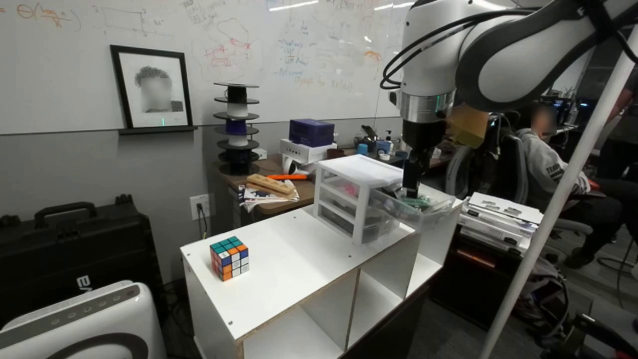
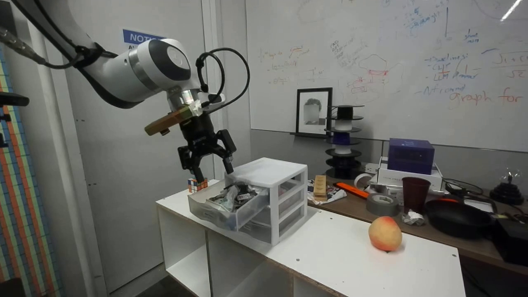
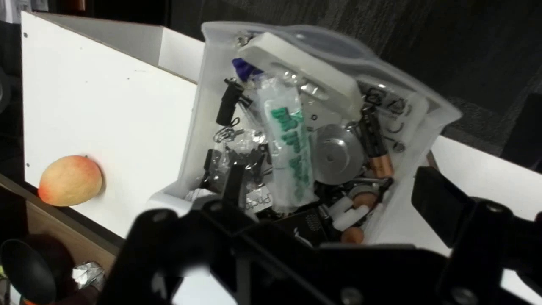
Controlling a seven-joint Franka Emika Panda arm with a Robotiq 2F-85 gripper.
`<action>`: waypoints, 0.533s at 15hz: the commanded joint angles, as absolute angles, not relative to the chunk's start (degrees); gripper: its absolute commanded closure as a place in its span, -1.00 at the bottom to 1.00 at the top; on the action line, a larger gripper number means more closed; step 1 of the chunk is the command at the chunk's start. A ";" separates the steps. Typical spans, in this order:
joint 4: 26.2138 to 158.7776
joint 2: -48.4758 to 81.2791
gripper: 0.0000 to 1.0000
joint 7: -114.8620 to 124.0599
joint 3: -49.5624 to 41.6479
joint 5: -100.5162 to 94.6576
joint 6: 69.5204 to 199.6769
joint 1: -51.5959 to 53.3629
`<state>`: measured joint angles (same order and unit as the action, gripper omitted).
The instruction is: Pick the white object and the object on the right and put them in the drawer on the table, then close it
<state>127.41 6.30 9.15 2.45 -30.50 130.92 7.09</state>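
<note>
The small white chest (image 1: pixel 364 169) (image 2: pixel 268 171) stands on the white table (image 1: pixel 279 279) (image 2: pixel 342 264). Its clear top drawer (image 2: pixel 210 212) (image 3: pixel 203 106) is pulled out and full of small items. Among them are a long white piece (image 3: pixel 305 63) and a clear bag with green pieces (image 3: pixel 290 148); which white object is meant I cannot tell. A peach-like fruit (image 2: pixel 385 234) (image 3: pixel 71 181) lies at one side of the chest; a Rubik's cube (image 1: pixel 229 257) (image 2: pixel 197 185) is at the other. My gripper (image 2: pixel 214 172) (image 3: pixel 330 186) is open and empty, pointing down just above the drawer.
A brown desk (image 1: pixel 227 192) behind the table holds a spool stack (image 1: pixel 237 129), a purple box (image 1: pixel 311 132), a tape roll (image 2: pixel 382 204) and a black pan (image 2: pixel 458 218). A stack of white boxes (image 1: pixel 498 219) is beyond the table's end. A white pole (image 1: pixel 543 224) stands in front.
</note>
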 commanded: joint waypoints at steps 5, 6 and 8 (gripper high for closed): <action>135.49 -5.05 -1.00 9.63 7.23 -19.75 126.31 8.58; 136.59 -6.45 -1.00 10.04 7.62 -19.39 126.43 8.64; 138.81 -9.18 -1.00 11.72 8.22 -18.44 126.66 8.53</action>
